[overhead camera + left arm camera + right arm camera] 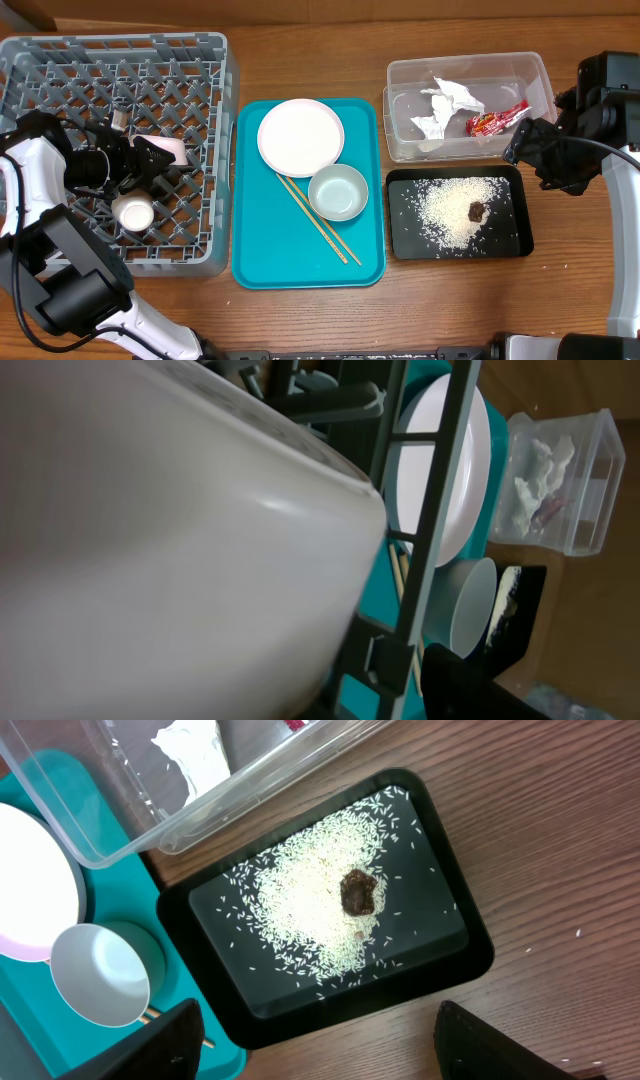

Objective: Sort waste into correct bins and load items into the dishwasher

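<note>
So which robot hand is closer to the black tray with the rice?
The right one. The right gripper hangs just by the black tray's corner, next to the clear tub. The left gripper is far off on the other side, over the grey rack.

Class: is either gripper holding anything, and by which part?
Right gripper: nothing; jaws open near the black tray. Left gripper: at the pink bowl in the dish rack; whether it grips cannot be told.
</note>
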`<state>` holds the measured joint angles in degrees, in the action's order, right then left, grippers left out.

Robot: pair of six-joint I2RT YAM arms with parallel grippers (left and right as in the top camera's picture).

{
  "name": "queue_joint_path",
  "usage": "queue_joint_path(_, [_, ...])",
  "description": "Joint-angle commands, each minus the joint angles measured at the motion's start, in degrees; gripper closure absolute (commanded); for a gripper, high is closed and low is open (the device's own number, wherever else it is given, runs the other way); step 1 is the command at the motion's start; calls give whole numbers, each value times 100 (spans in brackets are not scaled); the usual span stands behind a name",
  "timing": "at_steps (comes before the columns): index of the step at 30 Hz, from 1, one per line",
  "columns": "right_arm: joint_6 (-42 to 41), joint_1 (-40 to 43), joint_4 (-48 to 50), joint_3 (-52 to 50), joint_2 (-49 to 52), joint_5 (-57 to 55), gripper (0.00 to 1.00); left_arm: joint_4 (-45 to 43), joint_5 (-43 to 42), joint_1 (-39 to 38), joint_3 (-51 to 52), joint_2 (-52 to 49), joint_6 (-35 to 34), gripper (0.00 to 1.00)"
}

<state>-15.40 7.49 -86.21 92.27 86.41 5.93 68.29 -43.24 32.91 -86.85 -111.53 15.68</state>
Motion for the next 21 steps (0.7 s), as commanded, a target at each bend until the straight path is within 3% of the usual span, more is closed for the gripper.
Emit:
queue_joint_path(1, [-20, 20, 15, 74, -55, -31, 25, 417, 170, 20, -612, 37, 46, 27])
queue_joint_path(5, [-20, 20, 13, 74, -55, -31, 25, 857, 195, 7, -1261, 308, 107, 9])
queue_joint_path(6, [-22, 20, 13, 74, -55, -31, 25, 911, 192, -4, -1362, 428, 107, 0])
queue_joint_path(13, [-20, 20, -48, 74, -55, -31, 23, 916, 354, -898, -1392, 1239, 149, 0])
queue_joint_path(18, [63, 20, -120, 74, -55, -101, 17, 887, 1300, -2828, -1375, 1353, 146, 0])
queue_joint_path(21, [63, 20, -90, 74, -55, -120, 0, 863, 1692, -3923, -1364, 1239, 153, 0])
